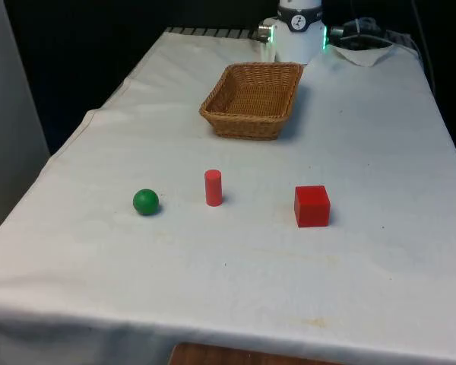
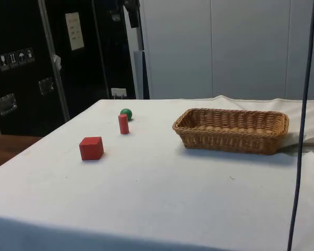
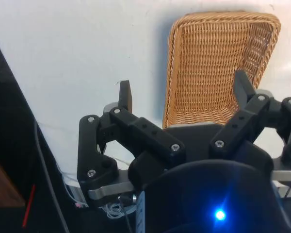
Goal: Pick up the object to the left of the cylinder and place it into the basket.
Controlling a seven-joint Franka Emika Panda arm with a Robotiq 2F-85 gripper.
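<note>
On the bench (image 1: 365, 137), a green ball (image 1: 145, 201) lies at the front view's left of the cylinder (image 1: 213, 187), cube (image 1: 311, 206) opposite. Above the basket (image 1: 252, 99), the jaws (image 3: 184, 94) hang wide apart, holding nothing.

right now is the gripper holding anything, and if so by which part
Nothing is held. The black two-finger gripper hangs open above the woven wicker basket, with only cloth and basket between its fingers. The green ball sits untouched on the white cloth.
</note>
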